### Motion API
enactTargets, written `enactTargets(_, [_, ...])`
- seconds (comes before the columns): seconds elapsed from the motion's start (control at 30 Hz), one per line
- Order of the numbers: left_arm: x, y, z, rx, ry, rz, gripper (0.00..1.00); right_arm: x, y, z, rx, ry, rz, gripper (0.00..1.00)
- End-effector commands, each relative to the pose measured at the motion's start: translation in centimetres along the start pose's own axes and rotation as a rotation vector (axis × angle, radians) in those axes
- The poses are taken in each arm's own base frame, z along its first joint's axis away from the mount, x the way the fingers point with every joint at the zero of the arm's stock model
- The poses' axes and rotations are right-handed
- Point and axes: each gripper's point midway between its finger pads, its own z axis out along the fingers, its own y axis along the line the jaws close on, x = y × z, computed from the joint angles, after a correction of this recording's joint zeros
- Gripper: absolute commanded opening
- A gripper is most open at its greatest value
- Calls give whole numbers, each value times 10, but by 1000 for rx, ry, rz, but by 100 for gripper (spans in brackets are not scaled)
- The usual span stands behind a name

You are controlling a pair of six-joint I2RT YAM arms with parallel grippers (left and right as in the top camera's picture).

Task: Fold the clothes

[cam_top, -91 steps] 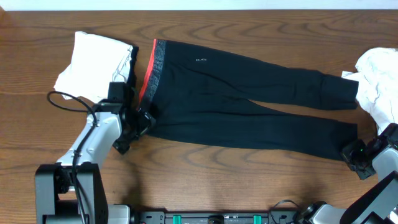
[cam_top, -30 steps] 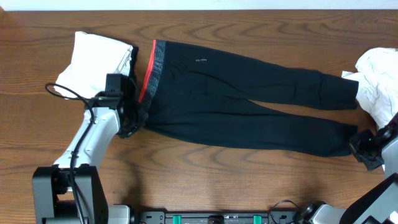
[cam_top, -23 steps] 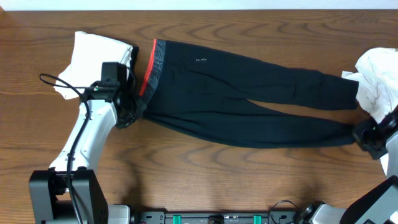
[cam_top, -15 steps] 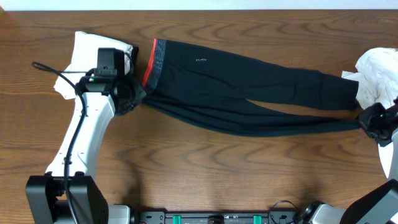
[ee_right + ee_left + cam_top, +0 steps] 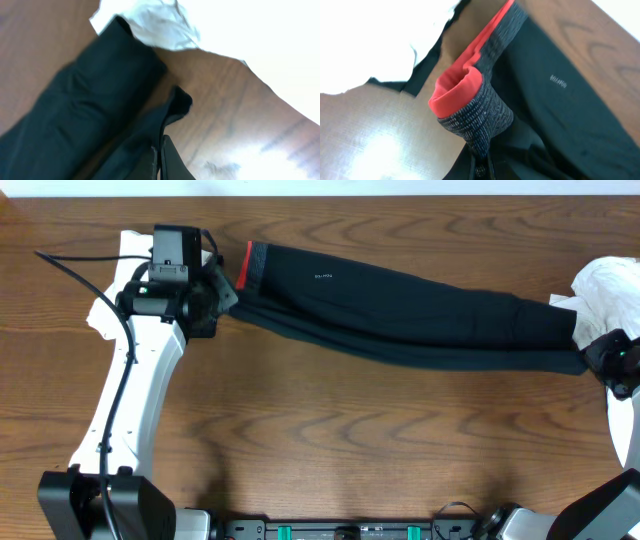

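Two grips, one garment: along the bench's (image 5: 350,450) far edge the black leggings (image 5: 400,310) run left-right. Left pincer (image 5: 224,297) clamps the waistband (image 5: 475,107) near the far-left corner, right pincer (image 5: 588,362) the near-leg cuff (image 5: 177,105) at the right edge.

We take this for a robotics lab: a wood-grain counter (image 5: 330,440), a white robot arm (image 5: 125,415) rising from a black mounting rail (image 5: 340,531) at its edge.

You have one pair of black leggings (image 5: 400,305) and two white garments to count: the left white garment (image 5: 133,250) and the right white garment (image 5: 608,295). You have two grippers, the left gripper (image 5: 222,292) and the right gripper (image 5: 590,360), over one wooden table (image 5: 350,440).
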Motion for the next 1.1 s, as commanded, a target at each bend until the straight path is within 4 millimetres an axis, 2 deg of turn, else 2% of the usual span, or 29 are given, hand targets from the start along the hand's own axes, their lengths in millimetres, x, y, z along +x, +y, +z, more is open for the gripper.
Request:
enactTargets(0.0, [-9, 1, 11, -29, -18, 21, 6, -11, 13, -3, -35, -35, 11, 1])
enactTargets(0.23, [-15, -2, 38, -40, -2, 21, 6, -23, 23, -1, -57, -87, 22, 1])
enactTargets(0.47, [-35, -17, 34, -18, -32, 43, 6, -20, 25, 17, -36, -63, 33, 1])
enactTargets(0.63, [-49, -27, 26, 4, -65, 47, 6, -26, 38, 23, -26, -41, 10, 1])
enactTargets(0.87, [-50, -39, 32, 15, -66, 91, 5, -38, 49, 28, 12, -18, -24, 1])
enactTargets(1.07, [-50, -44, 47, 19, -68, 103, 6, -39, 47, 33, 27, -21, -23, 1])
